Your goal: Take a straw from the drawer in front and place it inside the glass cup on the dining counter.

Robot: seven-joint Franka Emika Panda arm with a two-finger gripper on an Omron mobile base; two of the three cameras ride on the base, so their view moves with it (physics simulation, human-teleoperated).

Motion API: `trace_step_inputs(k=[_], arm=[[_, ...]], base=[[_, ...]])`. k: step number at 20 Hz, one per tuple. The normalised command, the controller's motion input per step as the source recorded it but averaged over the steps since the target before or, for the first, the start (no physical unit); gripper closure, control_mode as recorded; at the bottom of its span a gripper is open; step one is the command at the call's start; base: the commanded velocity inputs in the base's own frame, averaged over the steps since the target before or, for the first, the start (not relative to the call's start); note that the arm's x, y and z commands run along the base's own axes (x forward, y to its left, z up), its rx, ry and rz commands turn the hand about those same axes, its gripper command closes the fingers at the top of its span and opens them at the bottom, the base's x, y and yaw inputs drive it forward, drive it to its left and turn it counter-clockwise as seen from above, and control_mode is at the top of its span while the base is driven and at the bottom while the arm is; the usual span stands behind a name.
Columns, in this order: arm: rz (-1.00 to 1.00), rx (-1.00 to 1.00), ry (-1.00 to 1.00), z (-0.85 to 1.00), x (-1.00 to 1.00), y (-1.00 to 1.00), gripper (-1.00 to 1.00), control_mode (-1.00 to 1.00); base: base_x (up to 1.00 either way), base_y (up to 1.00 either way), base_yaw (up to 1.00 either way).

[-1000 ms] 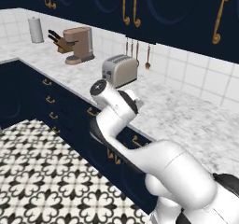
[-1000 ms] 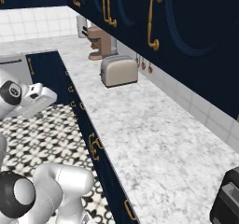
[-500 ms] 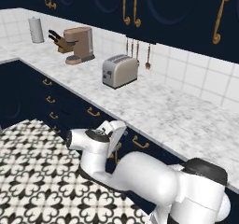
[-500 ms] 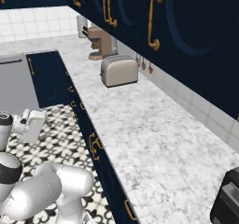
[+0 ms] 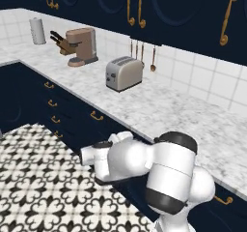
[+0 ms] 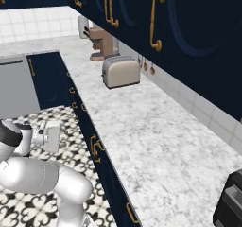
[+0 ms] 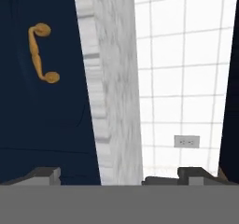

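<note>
My gripper point(image 7: 119, 176) is open, its two dark fingertips point(image 7: 44, 174) wide apart with nothing between them. It hangs low in front of the navy cabinet run, the white hand point(image 6: 48, 136) facing the shut drawer point(image 7: 56, 106). That drawer's curved brass handle point(image 7: 42, 52) lies ahead of the fingers and off to one side; the hand view is rolled sideways. The same handle point(image 5: 96, 116) sits just under the marble worktop edge point(image 7: 112, 101), a short way from the folded arm point(image 5: 130, 161). The straw is hidden. The glass cup and the dining counter are out of view.
On the marble worktop point(image 5: 159, 110) stand a toaster point(image 5: 124, 73), a coffee machine point(image 5: 81, 46), a knife block point(image 5: 59, 38) and a paper roll point(image 5: 37, 30). More shut drawers point(image 5: 50, 103) run leftward. Patterned floor point(image 5: 38, 178) is below; a dark appliance point(image 6: 231, 202) stands at the near right.
The arm has swung down from worktop height to a low fold in front of the drawers. The fingers stay apart.
</note>
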Motion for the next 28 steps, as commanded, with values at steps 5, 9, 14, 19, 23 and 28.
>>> trace_step_inputs(k=[5,9,14,19,23,28], arm=[[-0.10,-0.08,0.00,-0.47,0.33,-0.41,-1.00,-1.00],[-0.10,-0.02,0.00,-0.52,0.33,-0.33,-1.00,-1.00],[-0.01,0.00,0.00,-0.50,0.48,-0.25,-1.00,-1.00],[0.00,0.00,0.00,-0.41,0.51,-0.13,-1.00,-1.00],[0.00,0.00,0.00,-0.27,0.49,-0.16,-1.00,-1.00],[0.01,0.05,0.02,-0.38,0.45,-0.22,-1.00,-1.00]], base=[[0.00,0.00,0.00],[0.00,0.00,0.00],[0.00,0.00,0.00],[0.00,0.00,0.00],[0.00,0.00,0.00],[0.00,0.00,0.00]])
